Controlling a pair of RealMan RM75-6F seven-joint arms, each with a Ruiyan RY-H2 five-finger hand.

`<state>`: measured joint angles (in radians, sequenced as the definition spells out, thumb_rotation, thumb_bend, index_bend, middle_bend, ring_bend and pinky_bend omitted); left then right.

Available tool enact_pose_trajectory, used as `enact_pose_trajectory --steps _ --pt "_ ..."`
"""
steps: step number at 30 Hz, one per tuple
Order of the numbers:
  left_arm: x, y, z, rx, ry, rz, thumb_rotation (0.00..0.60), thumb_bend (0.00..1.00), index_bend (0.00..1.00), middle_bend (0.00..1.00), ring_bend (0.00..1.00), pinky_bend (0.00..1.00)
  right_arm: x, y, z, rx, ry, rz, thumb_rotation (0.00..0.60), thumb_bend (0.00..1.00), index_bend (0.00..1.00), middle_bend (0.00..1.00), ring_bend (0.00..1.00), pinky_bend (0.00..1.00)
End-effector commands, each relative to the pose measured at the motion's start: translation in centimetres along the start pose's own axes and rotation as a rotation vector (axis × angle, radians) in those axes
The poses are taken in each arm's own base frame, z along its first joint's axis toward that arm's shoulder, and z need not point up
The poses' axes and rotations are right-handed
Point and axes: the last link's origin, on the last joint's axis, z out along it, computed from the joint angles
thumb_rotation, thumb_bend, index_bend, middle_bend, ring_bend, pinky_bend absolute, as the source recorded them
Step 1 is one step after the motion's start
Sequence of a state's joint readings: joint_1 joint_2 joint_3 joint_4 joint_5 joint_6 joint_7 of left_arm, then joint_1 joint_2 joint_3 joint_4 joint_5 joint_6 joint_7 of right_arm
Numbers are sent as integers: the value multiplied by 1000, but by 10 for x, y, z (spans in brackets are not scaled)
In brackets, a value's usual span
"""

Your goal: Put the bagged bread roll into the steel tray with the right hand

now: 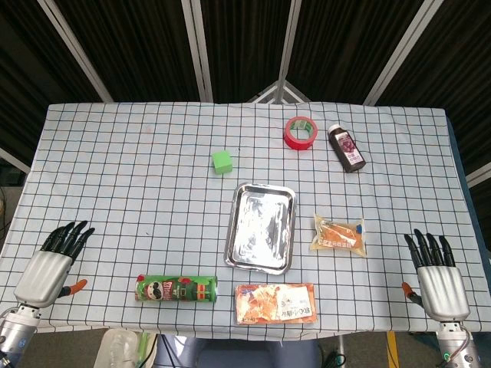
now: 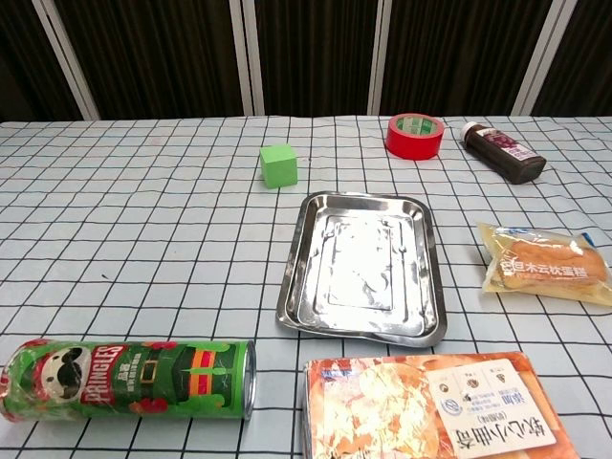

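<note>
The bagged bread roll (image 1: pixel 339 234) (image 2: pixel 547 263) lies flat on the checked cloth, just right of the steel tray (image 1: pixel 262 227) (image 2: pixel 364 267). Nothing is in the tray, which sits at the table's middle. My right hand (image 1: pixel 437 277) rests near the front right corner, fingers stretched out and apart, holding nothing, well to the right of the roll. Over at the front left, my left hand (image 1: pixel 52 264) lies with fingers spread and nothing in it. The chest view shows neither hand.
A green Pringles can (image 1: pixel 176 289) (image 2: pixel 129 378) lies front left. A flat orange snack pack (image 1: pixel 275 302) (image 2: pixel 435 406) lies in front of the tray. Behind it are a green cube (image 1: pixel 222 161) (image 2: pixel 278 164), a red tape roll (image 1: pixel 301 133) (image 2: pixel 415 135) and a dark bottle (image 1: pixel 347 148) (image 2: pixel 503 152).
</note>
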<state>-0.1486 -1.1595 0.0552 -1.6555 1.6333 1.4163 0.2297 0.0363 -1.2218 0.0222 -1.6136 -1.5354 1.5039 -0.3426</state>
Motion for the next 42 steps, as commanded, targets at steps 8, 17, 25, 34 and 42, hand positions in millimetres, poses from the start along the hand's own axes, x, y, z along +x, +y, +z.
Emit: enact_pose_trajectory --steps 8,17,25,34,42 --pt "-1 2 1 5 -6 2 600 81 0 0 0 92 -8 -7 3 37 -43 -9 600 258 0 0 0 0" --pt "-1 -2 7 21 -5 -3 600 81 0 0 0 92 -35 -45 46 162 -183 -47 600 258 0 0 0 0" --pt "0 -3 8 22 -4 -7 600 81 0 0 0 92 -52 -82 92 180 -247 -101 600 258 0 0 0 0" --pt "1 -6 8 29 -2 -13 600 81 0 0 0 92 -48 -102 119 172 -250 -136 600 258 0 0 0 0" --pt "-1 -6 9 35 -10 -9 600 81 0 0 0 92 -44 -116 134 195 -216 -113 600 258 86 164 76 326"
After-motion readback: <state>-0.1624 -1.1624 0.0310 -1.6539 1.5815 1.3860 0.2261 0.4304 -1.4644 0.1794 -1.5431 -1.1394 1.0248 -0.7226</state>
